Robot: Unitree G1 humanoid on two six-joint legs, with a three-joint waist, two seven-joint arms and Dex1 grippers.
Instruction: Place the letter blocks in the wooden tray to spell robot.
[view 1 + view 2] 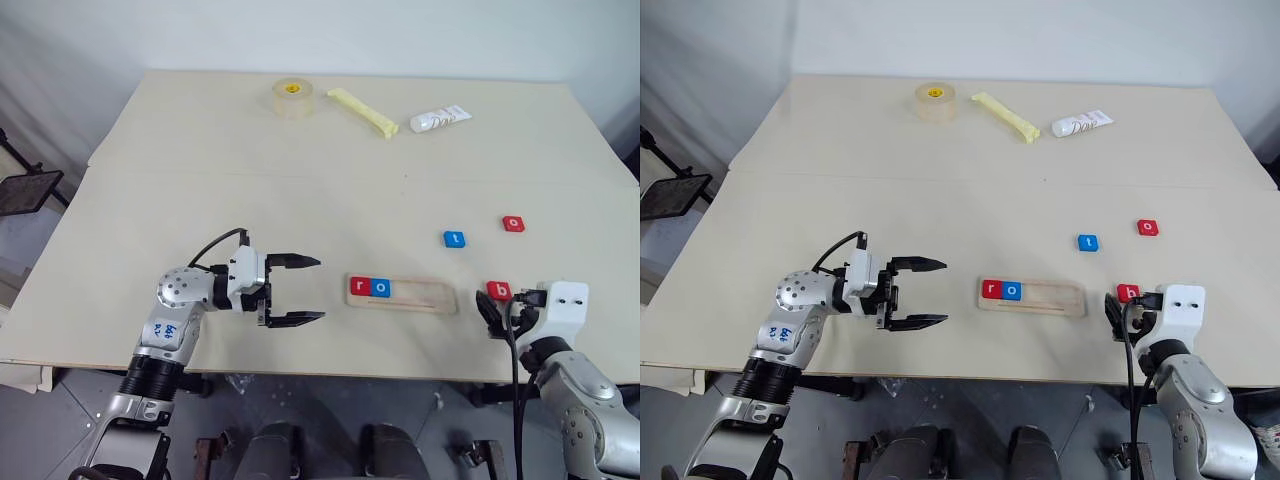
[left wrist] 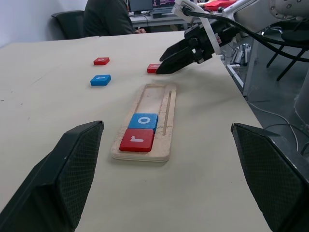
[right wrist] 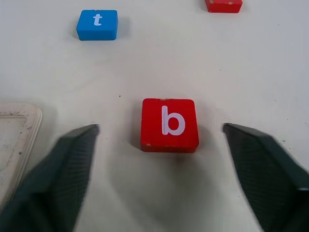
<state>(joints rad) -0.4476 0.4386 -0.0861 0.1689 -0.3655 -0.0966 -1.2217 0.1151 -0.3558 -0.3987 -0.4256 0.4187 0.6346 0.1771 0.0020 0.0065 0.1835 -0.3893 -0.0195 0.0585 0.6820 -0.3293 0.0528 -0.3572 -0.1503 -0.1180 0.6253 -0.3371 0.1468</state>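
- Wooden tray [image 1: 402, 293] lay near front edge of table [image 1: 200, 160], between the 2 grippers.
- Red r block [image 1: 360, 286] & blue o block [image 1: 381, 288] sat side by side at tray's left end; rest of groove bare.
- Red b block [image 3: 169, 124] lay flat on table just right of tray, between right gripper [image 3: 159, 169] fingers, spread wide, not touching it.
- Blue t block [image 1: 455, 239] & red o block [image 1: 513, 223] lay farther back, apart.
- Left gripper [image 1: 300, 290] was left of tray, fingers spread, holding nothing, pointing toward tray.

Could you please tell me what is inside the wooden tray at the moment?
The wooden tray holds a red r block and a blue o block side by side at its left end. The rest of its groove is bare; nothing covers it.
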